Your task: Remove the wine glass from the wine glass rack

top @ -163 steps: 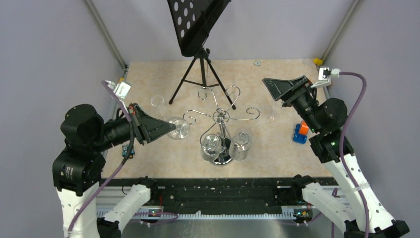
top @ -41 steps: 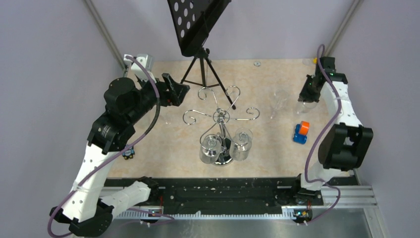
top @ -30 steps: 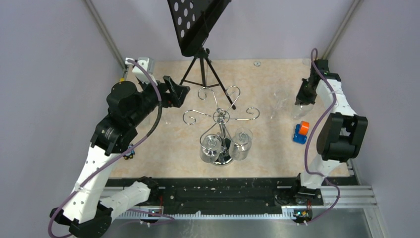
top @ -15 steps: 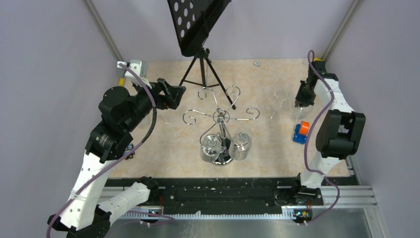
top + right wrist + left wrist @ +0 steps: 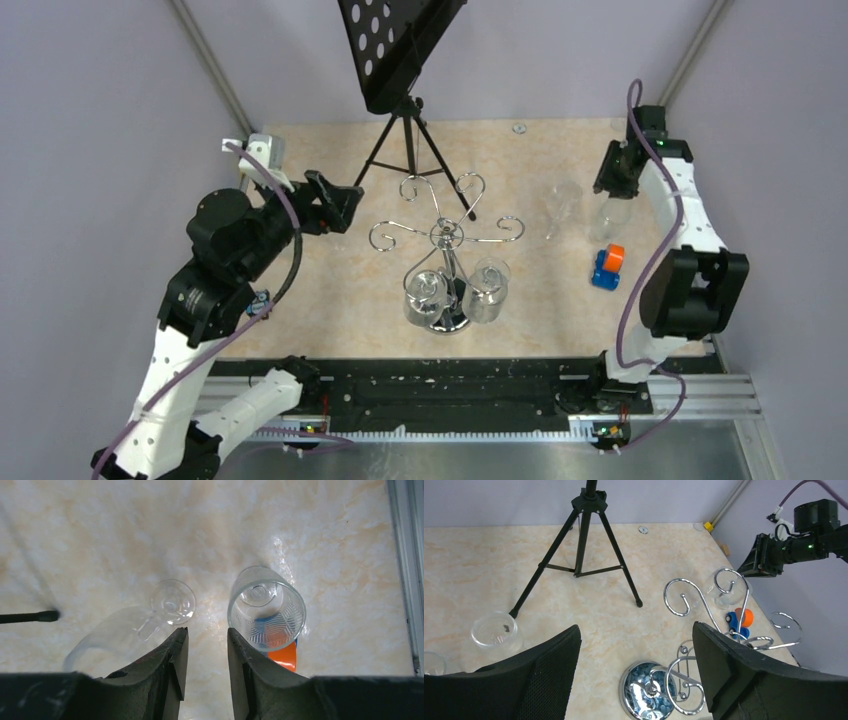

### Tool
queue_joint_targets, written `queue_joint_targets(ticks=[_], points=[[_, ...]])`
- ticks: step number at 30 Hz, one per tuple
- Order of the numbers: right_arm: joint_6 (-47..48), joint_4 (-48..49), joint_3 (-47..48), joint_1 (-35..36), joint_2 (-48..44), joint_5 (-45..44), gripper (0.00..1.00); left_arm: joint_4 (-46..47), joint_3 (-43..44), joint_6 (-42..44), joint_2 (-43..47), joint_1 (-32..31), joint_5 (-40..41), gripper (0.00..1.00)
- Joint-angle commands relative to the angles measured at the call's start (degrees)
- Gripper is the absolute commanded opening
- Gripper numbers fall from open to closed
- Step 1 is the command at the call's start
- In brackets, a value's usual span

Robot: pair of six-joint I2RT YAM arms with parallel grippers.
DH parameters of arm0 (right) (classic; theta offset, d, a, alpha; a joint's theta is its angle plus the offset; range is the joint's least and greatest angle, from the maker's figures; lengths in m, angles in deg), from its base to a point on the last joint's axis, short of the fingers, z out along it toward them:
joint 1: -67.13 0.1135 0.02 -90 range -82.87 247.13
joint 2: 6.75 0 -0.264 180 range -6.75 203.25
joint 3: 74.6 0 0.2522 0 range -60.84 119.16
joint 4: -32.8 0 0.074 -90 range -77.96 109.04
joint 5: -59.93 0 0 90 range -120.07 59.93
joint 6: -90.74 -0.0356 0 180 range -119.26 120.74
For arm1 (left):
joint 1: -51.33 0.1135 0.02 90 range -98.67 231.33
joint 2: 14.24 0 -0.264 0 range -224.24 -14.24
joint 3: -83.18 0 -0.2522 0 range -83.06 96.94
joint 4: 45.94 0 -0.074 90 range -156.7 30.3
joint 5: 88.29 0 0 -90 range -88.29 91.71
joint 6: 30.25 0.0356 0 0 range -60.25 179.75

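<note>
The chrome wine glass rack (image 5: 441, 236) stands mid-table on its round mirrored base (image 5: 647, 698). Two wine glasses (image 5: 425, 296) (image 5: 489, 290) hang from its near arms. At the far right, two more wine glasses stand on the table: one (image 5: 266, 609) just right of my right gripper (image 5: 206, 630), the other (image 5: 172, 600) just left of it. That gripper hangs above them, open, with only table between its fingers. My left gripper (image 5: 636, 630) is wide open and empty, up at the rack's left (image 5: 335, 198).
A black tripod music stand (image 5: 405, 150) is behind the rack. An orange and blue toy (image 5: 607, 265) lies by the right-hand glasses. Two clear glasses (image 5: 496, 630) (image 5: 431, 662) stand at the left. Walls close in on both sides.
My right gripper has opened, let go of the wine glass on the table and lifted off it. My left arm has drawn back a little to the left, now open.
</note>
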Motion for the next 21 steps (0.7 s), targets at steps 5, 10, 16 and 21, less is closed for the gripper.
queue_joint_targets(ticks=[5, 10, 16, 21], points=[[-4.66, 6.34, -4.23, 2.05, -24.09, 11.09, 0.4, -3.25, -0.09, -4.27, 6.7, 0.27, -3.99, 0.84], [-11.01, 13.18, -11.34, 3.64, -35.63, 27.04, 0.47, -2.86, -0.88, -3.83, 7.82, 0.28, -10.98, 0.84], [-24.92, 25.19, -23.56, 8.81, -46.7, 43.48, 0.55, 2.7, -3.25, -4.0, 5.89, 0.26, -18.68, 0.84], [-34.09, 31.46, -29.74, 15.31, -52.5, 45.83, 0.57, 7.73, -4.11, -4.09, 4.01, 0.2, -21.4, 0.83]])
